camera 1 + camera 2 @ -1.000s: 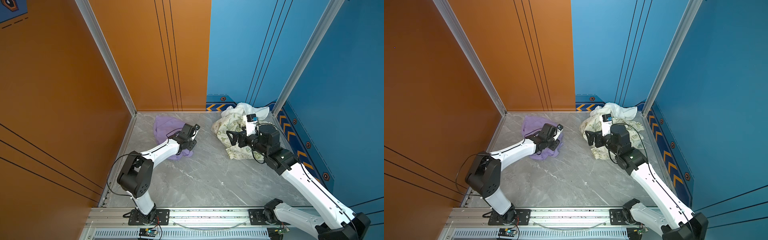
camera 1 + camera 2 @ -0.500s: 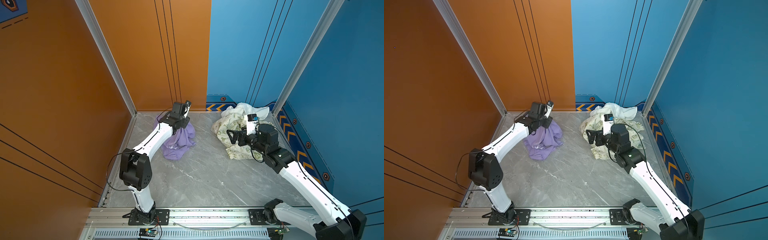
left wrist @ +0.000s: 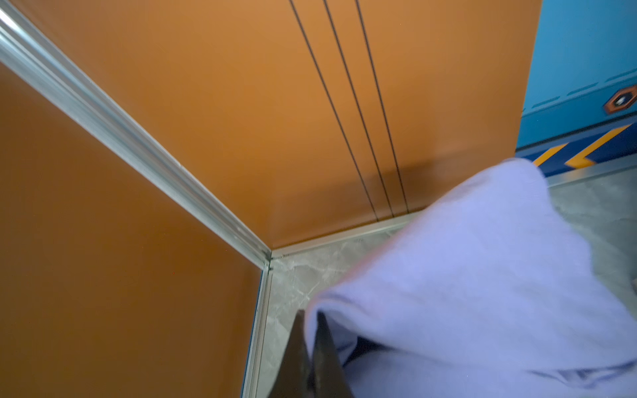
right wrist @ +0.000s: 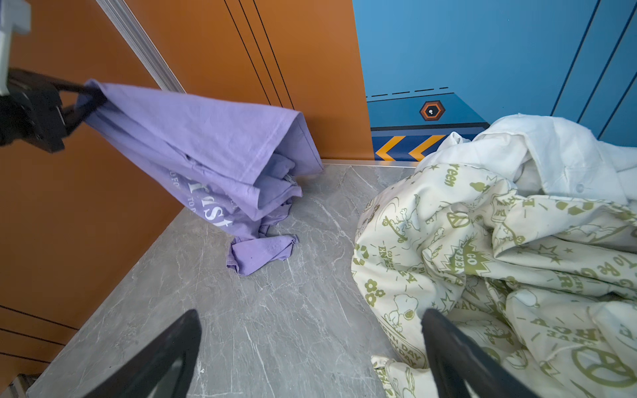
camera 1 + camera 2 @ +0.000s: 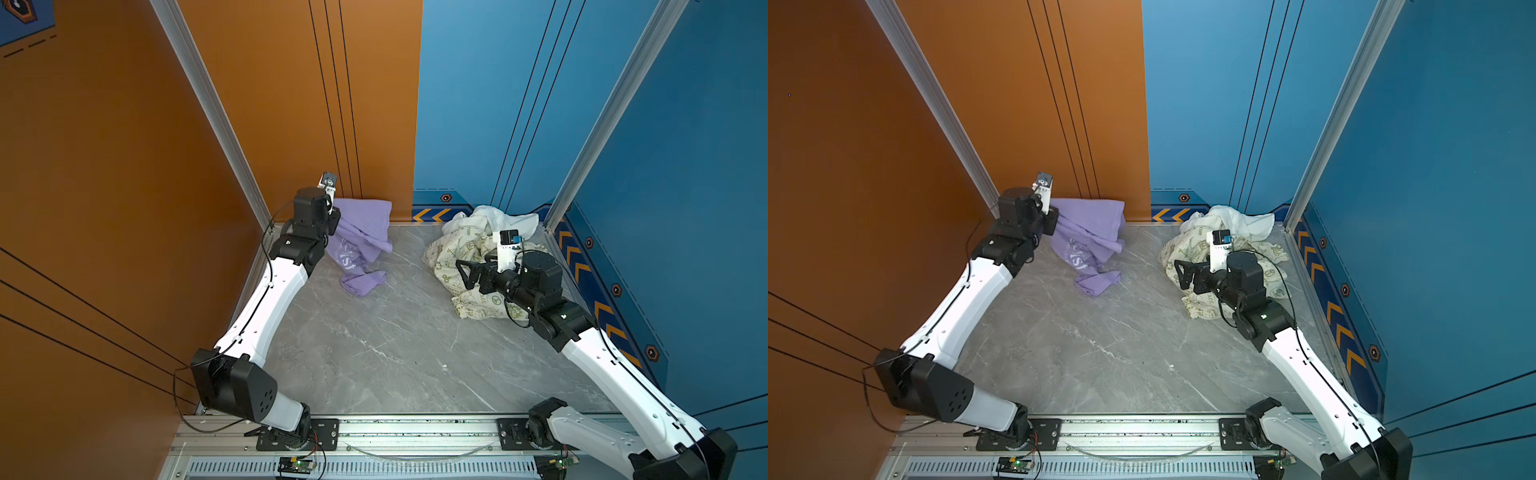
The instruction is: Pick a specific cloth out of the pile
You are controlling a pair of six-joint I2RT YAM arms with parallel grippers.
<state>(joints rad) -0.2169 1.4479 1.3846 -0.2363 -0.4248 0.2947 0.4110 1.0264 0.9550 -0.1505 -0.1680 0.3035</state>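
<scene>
**Inspector A:** What do we record nearest us?

**Inspector B:** The silver aluminium rail (image 5: 415, 428) carrying both arm bases, at the near edge of the grey marble-patterned bench (image 5: 395, 353).

**Inspector A:** And mid-bench, on the right?

**Inspector B:** We find the black right claw (image 5: 463, 274) with its jaws spread wide, holding nothing. It is poised at the left edge of the pile of crumpled garments (image 5: 446, 249): a cream cloth with green print (image 5: 478, 303) in front, a plain white cloth (image 5: 498, 218) behind it. Whether a finger touches the cream fabric we cannot tell.

**Inspector A:** The far left corner?

**Inspector B:** We note the black left claw (image 4: 88, 101) clamped tight on an edge of the lavender cotton T-shirt with white lettering (image 5: 361, 232). The garment hangs raised from the claw, its lower end resting on the bench. It is well apart from the pile and near the orange back wall (image 5: 291, 104).
</scene>
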